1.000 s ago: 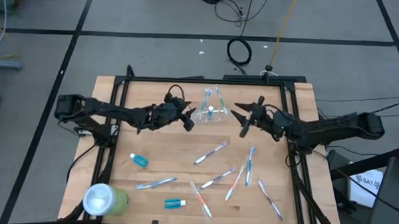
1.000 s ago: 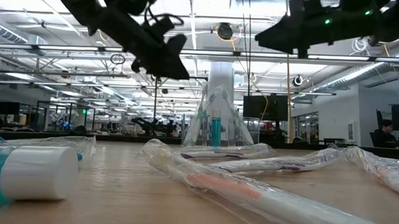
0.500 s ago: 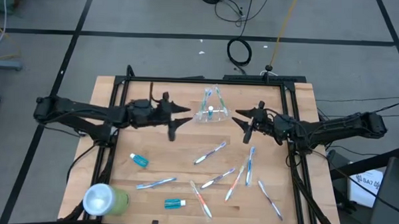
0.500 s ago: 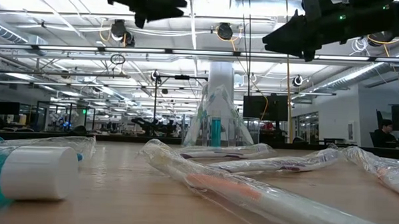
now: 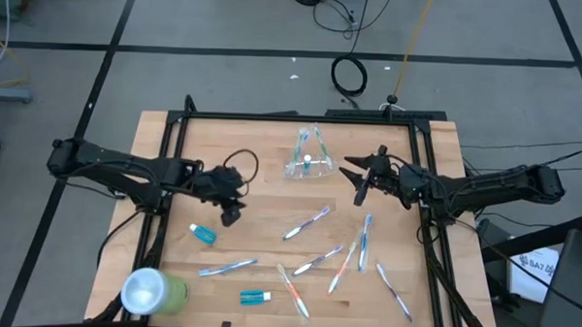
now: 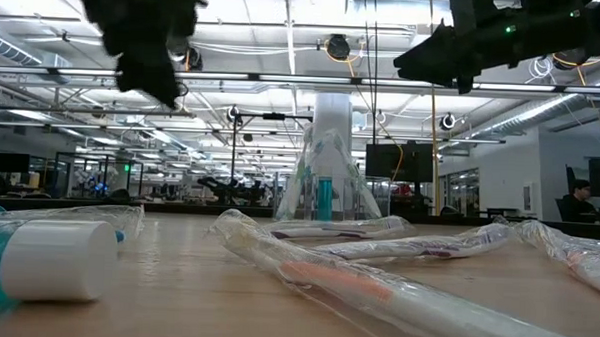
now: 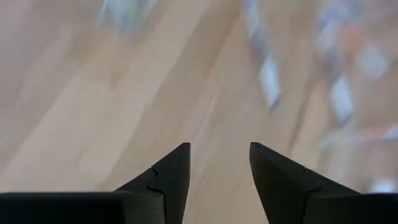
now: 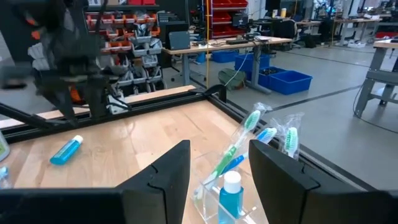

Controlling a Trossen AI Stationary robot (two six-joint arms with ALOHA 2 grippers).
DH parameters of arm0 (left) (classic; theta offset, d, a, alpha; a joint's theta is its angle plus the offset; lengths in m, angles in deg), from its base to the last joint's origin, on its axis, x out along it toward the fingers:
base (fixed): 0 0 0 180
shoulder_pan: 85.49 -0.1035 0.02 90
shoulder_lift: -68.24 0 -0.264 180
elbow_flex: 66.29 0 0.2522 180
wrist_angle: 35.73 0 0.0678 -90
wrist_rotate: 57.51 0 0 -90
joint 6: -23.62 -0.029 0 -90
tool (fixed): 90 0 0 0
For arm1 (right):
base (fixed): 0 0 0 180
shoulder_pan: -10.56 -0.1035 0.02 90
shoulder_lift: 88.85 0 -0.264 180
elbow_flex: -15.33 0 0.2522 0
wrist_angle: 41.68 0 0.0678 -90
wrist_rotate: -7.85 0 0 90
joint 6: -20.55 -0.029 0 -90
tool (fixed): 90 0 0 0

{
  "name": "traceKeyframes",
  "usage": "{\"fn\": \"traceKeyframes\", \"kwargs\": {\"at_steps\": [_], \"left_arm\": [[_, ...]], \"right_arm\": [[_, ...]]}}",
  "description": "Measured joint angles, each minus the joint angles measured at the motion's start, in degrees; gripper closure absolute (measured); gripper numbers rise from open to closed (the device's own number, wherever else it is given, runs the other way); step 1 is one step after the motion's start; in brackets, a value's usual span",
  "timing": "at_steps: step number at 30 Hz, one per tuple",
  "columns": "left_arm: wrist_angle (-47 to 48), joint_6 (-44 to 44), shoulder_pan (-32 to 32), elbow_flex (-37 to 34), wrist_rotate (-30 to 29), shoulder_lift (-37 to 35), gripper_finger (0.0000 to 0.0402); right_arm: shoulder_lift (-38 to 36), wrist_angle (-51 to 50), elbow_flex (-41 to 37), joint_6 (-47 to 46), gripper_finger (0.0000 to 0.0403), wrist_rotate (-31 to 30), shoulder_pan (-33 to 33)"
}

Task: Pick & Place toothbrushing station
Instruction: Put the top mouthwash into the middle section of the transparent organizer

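Your right gripper (image 5: 352, 183) has its fingers (image 8: 163, 176) spread apart with nothing between them. In the high view it hangs right of centre, just to the right of the toothbrushing station (image 5: 307, 162), apart from it. The right wrist view looks between those fingers at the clear station (image 8: 231, 193), which holds wrapped toothbrushes (image 8: 237, 144) and a small blue toothpaste tube with a white cap (image 8: 230, 199).

Your left gripper (image 5: 232, 214) also has its fingers (image 7: 169, 176) parted and empty. They point at bare wood, and that view is blurred. In the high view it sits left of centre, above the table (image 5: 259, 240), just up and to the right of a small blue tube (image 5: 203, 234) lying on the wood.

The station stands upright at the upper middle of the table in the high view, well apart from the left gripper. In the low view it appears at centre frame (image 6: 325, 187), far back on the tabletop, with both arms dark overhead.

Across the lower middle and lower right of the high view lie loose wrapped toothbrushes (image 5: 306, 222), spread apart from one another. A second blue toothpaste tube (image 5: 254, 297) lies near the bottom centre. A light-green tub stands upright at the lower left corner of the table.
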Motion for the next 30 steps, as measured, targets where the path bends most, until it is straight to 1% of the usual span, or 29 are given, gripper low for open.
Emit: {"fn": "traceKeyframes", "kwargs": {"at_steps": [7, 9, 12, 15, 20, 22, 24, 27, 30], "left_arm": [[23.3, -13.4, 1.0, 0.0, 1.5, 0.4, 0.0229], [28.2, -15.6, 1.0, 0.0, 1.6, 0.4, 0.0229], [32.9, -17.1, 1.0, -0.2, 4.5, 0.4, 0.0229], [33.2, -18.0, 1.1, -2.2, 7.0, 0.4, 0.0229], [31.2, -18.2, 2.9, -8.6, 12.5, 0.4, 0.0229], [31.1, -16.7, 4.1, -10.8, 13.9, 0.4, 0.0229], [30.8, -14.5, 5.4, -11.6, 15.4, 0.4, 0.0229], [29.9, -12.3, 7.5, -11.6, 15.7, 0.4, 0.0229], [26.2, -12.4, 9.5, -11.6, 13.8, 0.5, 0.0229]], "right_arm": [[0.0, -0.1, 0.0, 0.0, 0.0248, 0.0, 0.0], [0.0, 0.0, 0.0, 0.1, 0.0248, 0.0, 0.0], [0.0, 0.0, 0.0, 0.1, 0.0248, 0.0, 0.0], [0.0, -0.1, 0.0, 0.1, 0.0248, 0.0, 0.0], [0.0, -0.2, 0.0, 0.1, 0.0248, 0.0, 0.0], [0.0, -0.5, 0.0, 0.2, 0.0248, 0.0, 0.0], [0.0, -0.5, 0.0, 0.3, 0.0248, 0.0, 0.0], [0.0, -0.5, 0.0, 0.6, 0.0248, 0.0, 0.0], [0.0, -0.5, 0.0, 0.6, 0.0248, 0.0, 0.0]]}}
